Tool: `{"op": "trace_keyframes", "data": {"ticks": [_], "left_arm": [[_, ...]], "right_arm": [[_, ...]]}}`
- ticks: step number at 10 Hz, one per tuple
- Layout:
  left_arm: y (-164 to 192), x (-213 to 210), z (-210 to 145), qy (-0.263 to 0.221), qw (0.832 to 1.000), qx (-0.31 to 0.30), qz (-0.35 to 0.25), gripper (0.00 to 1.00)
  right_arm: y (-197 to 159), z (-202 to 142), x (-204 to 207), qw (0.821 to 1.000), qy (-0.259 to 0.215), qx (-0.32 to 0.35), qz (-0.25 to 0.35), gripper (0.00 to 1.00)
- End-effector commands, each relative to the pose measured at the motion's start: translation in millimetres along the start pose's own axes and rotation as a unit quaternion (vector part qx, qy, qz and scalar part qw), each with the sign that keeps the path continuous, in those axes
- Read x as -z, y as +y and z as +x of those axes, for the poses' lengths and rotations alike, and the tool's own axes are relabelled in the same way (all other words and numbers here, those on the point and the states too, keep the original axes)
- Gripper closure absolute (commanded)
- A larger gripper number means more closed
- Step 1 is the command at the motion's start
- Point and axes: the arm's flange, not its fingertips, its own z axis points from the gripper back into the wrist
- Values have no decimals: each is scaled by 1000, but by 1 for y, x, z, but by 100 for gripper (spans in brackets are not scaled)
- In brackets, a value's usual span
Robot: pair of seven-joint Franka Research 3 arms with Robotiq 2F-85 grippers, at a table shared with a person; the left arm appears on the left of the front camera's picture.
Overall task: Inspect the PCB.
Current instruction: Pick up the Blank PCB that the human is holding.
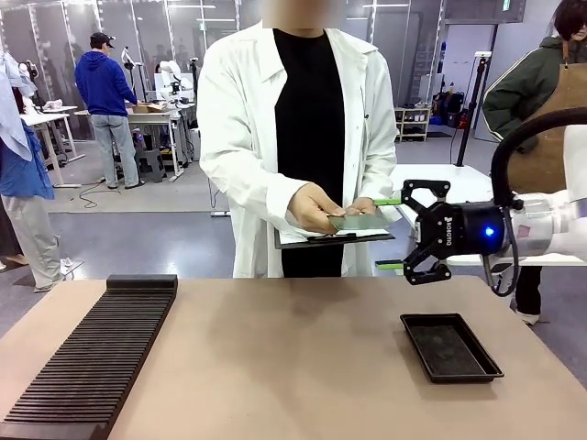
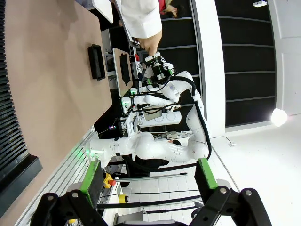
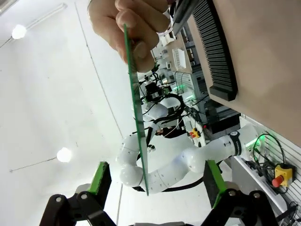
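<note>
right gripper (image 1: 389, 234), jaws wide open at the far right, either side of the pcb (image 1: 359, 221) held in the person's hand (image 1: 315, 209) above the clipboard (image 1: 312, 240); left gripper (image 2: 149, 175) likewise open.

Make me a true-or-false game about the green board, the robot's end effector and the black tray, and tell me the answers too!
1. The person's hand holds the PCB. True.
2. The PCB lies in the black tray. False: it is up in the person's hand, away from the tray on the table.
3. The right end effector is shut tight. False: it is open, with its green pads far apart.
4. In the right wrist view, the PCB stands edge-on between that end effector's two fingers. True.
5. The ridged black rack lies on the robot's right side. False: it lies on the robot's left side.
</note>
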Motion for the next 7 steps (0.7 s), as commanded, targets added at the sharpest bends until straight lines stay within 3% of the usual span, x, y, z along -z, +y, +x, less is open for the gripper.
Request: {"op": "trace_keyframes", "data": {"ticks": [1,5,6,7], "left_arm": [[-1,-1,-1,1,1000,0,3,0],[-1,-1,-1,1,1000,0,3,0],[-1,-1,-1,1,1000,0,3,0],[-1,-1,-1,1,1000,0,3,0]], "right_arm": [[1,5,13,1000,15,-19,17,0],[-2,11,21,998,40,-15,46,3],[-2,13,22,998,42,-13,48,8],[-2,13,24,998,42,-12,52,23]]}}
